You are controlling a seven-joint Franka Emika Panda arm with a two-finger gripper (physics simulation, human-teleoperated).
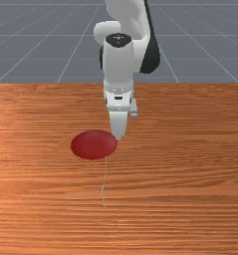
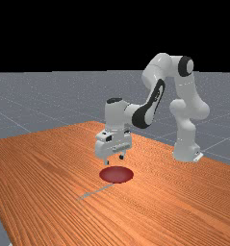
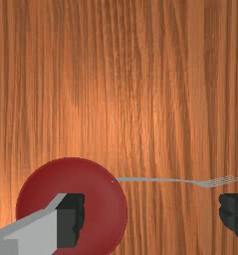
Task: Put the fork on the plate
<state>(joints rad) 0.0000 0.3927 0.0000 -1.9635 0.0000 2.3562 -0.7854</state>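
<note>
Above the table, my gripper (image 1: 118,137) hangs just beside the red plate (image 1: 93,145) in the front view. In the far view the gripper (image 2: 114,160) is over the plate (image 2: 116,175), its two fingertips well apart. Seen from the wrist, the gripper (image 3: 151,214) is open with nothing held, one finger across the plate (image 3: 103,219) and the other off it. A thin grey fork (image 3: 160,180) lies on the wood, its handle end at the plate's rim and its tines pointing away. The far view has the fork (image 2: 98,191) in front of the plate.
The orange-brown wooden table (image 1: 190,164) surrounds the plate and fork. The arm's base (image 2: 186,153) stands at the table's far side, at the far view's right.
</note>
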